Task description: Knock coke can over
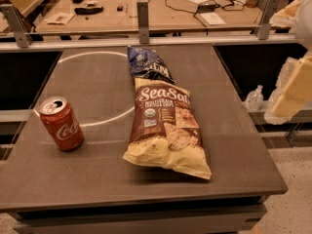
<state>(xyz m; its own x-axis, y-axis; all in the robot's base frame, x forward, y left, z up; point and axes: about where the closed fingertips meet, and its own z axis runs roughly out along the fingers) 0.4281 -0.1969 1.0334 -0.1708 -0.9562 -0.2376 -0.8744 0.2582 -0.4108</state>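
The coke can, red with white script and a silver top, stands upright on the near left of the dark grey table. My gripper shows as cream-coloured parts at the right edge of the view, past the table's right side and far from the can. It touches nothing on the table.
A large brown-and-cream "Sea Salt" chip bag lies flat mid-table, right of the can. A small dark blue snack bag lies behind it. A white circle is marked on the table. A clear bottle stands off to the right. A wooden desk with cables stands behind.
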